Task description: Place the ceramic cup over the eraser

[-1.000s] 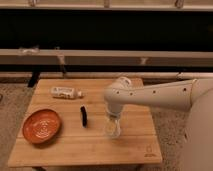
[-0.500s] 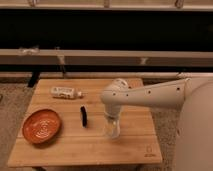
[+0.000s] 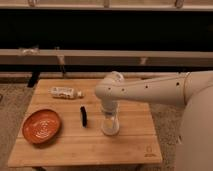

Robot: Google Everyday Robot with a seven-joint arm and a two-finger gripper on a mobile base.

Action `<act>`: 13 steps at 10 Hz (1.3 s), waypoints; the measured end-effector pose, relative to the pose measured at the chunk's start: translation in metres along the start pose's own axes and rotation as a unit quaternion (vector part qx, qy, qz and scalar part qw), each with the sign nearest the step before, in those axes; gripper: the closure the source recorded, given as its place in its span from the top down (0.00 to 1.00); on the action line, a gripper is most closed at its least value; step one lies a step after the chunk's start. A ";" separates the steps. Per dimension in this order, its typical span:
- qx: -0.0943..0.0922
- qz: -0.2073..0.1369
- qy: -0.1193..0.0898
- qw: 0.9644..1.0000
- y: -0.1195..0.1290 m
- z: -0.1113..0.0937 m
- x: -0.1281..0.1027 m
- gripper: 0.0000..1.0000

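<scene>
The black eraser (image 3: 83, 116) is lying on the wooden table (image 3: 130, 150), its long axis running front to back. We are seeing the ceramic cup (image 3: 110, 127) standing just beside it, on the side away from the orange plate (image 3: 42, 126). The gripper (image 3: 109, 116) is hanging directly over the cup, and it is holding it.
</scene>
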 end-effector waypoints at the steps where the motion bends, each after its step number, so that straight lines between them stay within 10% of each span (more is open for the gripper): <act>1: 0.009 -0.010 0.001 1.000 -0.002 -0.018 -0.006 0.00; 6: 0.049 -0.080 0.006 0.996 -0.013 -0.093 -0.052 0.00; 13: 0.069 -0.145 -0.035 0.986 -0.023 -0.109 -0.110 0.00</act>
